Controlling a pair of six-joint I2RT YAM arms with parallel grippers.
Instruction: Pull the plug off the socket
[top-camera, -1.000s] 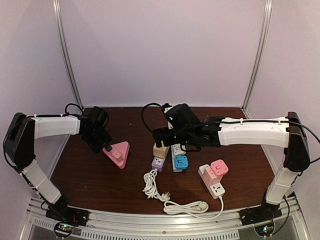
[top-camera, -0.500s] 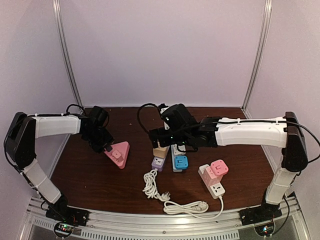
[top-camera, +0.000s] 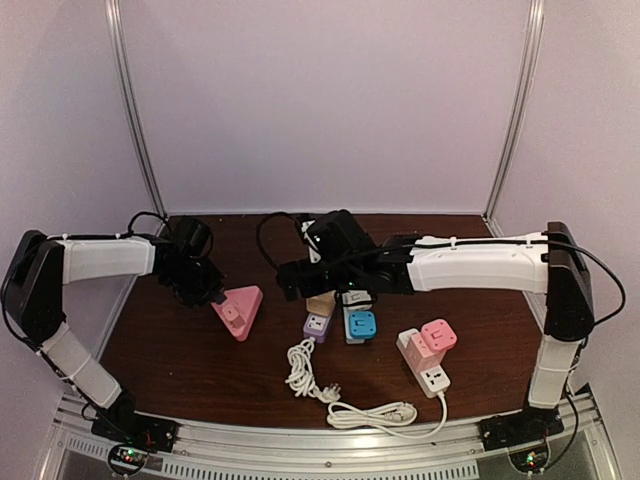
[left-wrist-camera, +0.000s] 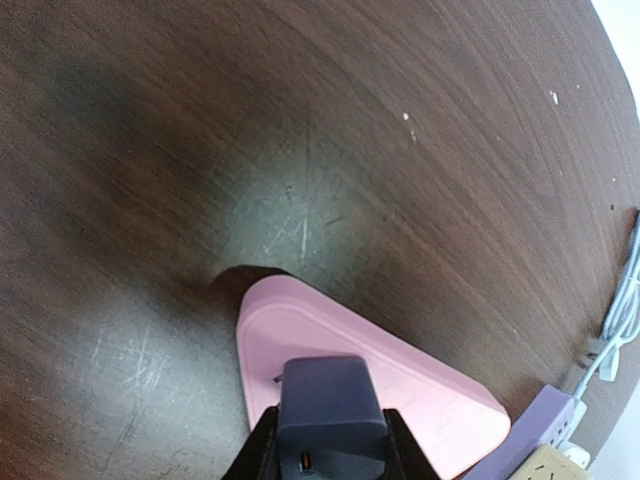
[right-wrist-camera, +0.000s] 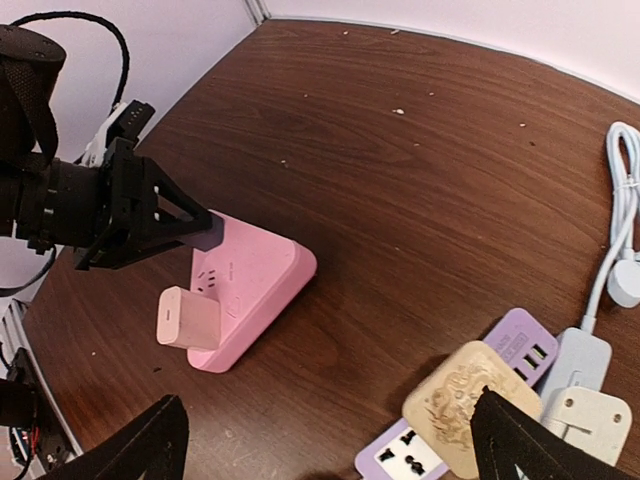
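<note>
A pink triangular socket (top-camera: 243, 303) lies on the dark wooden table left of centre. My left gripper (top-camera: 205, 288) is shut on a dark blue plug (left-wrist-camera: 322, 400) that stands in the socket (left-wrist-camera: 420, 395); one metal prong shows under the plug's left edge. In the right wrist view the left gripper's fingers (right-wrist-camera: 150, 215) hold that plug (right-wrist-camera: 207, 230) at the socket's far corner. A pale pink plug (right-wrist-camera: 187, 317) sits in the same socket (right-wrist-camera: 262, 275). My right gripper (right-wrist-camera: 330, 460) is open and empty, hovering right of the socket, also seen in the top view (top-camera: 295, 280).
A purple power strip (top-camera: 317, 325) with a beige adapter (top-camera: 321, 303), a blue adapter (top-camera: 361, 323) and a white strip sit at centre. A pink adapter (top-camera: 437, 335) on a white block lies at right. A white coiled cable (top-camera: 300, 370) lies in front.
My right arm has swung left, bringing its gripper closer to the pink socket. My left gripper has closed on the dark blue plug and shifted slightly.
</note>
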